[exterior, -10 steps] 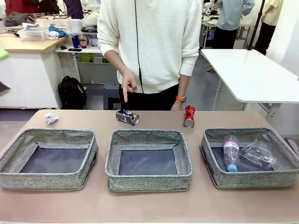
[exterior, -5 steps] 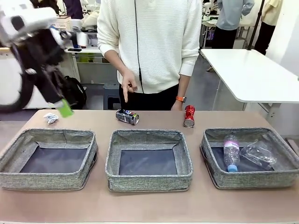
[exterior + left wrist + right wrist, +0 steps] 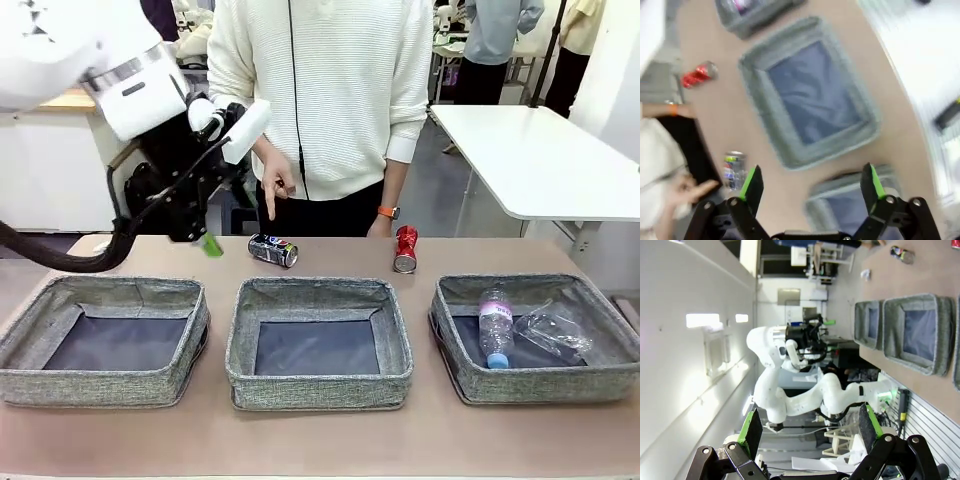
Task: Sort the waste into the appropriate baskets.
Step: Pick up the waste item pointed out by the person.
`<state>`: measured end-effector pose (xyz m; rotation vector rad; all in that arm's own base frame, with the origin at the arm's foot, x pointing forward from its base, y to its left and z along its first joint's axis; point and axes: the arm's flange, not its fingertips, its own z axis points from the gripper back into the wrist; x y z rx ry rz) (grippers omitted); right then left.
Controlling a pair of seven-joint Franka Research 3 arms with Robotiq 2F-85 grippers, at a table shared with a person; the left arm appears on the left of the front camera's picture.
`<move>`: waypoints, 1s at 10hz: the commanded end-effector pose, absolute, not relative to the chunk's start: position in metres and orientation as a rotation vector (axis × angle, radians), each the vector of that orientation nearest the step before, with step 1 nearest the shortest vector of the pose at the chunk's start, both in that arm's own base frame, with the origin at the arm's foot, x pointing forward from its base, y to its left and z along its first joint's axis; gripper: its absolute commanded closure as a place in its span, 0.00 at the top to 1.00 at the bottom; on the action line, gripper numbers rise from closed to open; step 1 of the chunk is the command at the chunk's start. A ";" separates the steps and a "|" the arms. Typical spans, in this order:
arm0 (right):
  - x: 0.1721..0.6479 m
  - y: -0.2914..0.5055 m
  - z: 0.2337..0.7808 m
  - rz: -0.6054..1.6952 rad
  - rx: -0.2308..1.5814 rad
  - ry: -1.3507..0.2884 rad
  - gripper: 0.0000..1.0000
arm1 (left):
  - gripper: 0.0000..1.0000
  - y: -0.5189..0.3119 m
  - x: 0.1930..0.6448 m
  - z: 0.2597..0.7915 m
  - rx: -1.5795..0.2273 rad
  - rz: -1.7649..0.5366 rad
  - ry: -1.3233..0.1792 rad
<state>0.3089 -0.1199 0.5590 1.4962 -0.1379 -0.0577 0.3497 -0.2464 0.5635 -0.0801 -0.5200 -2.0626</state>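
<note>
My left hand (image 3: 811, 176), jaws wide apart and empty, hovered just left of the dark soda can (image 3: 273, 250), which I judged light, thin-walled and slick, best pinched across its middle.

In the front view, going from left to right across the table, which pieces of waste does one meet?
dark soda can → red soda can → clear bottle → plastic film. The last two lie inside the right basket.
</note>
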 end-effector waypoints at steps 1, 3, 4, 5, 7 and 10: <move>0.306 -0.121 0.559 -0.039 1.486 -0.141 1.00 | 1.00 -0.235 0.404 0.543 -0.067 -2.196 -0.681; 0.306 -0.121 0.559 -0.039 1.486 -0.141 1.00 | 1.00 -0.242 0.376 0.555 -0.019 -2.145 -0.590; 0.306 -0.121 0.559 -0.039 1.486 -0.141 1.00 | 1.00 -0.242 0.376 0.555 -0.019 -2.145 -0.590; 0.306 -0.121 0.559 -0.039 1.486 -0.141 1.00 | 1.00 -0.242 0.376 0.555 -0.019 -2.145 -0.590; 0.306 -0.121 0.559 -0.039 1.486 -0.141 1.00 | 1.00 -0.246 0.391 0.549 -0.009 -2.148 -0.605; 0.306 -0.121 0.559 -0.039 1.486 -0.141 1.00 | 1.00 -0.210 0.345 0.548 0.192 -2.091 -0.713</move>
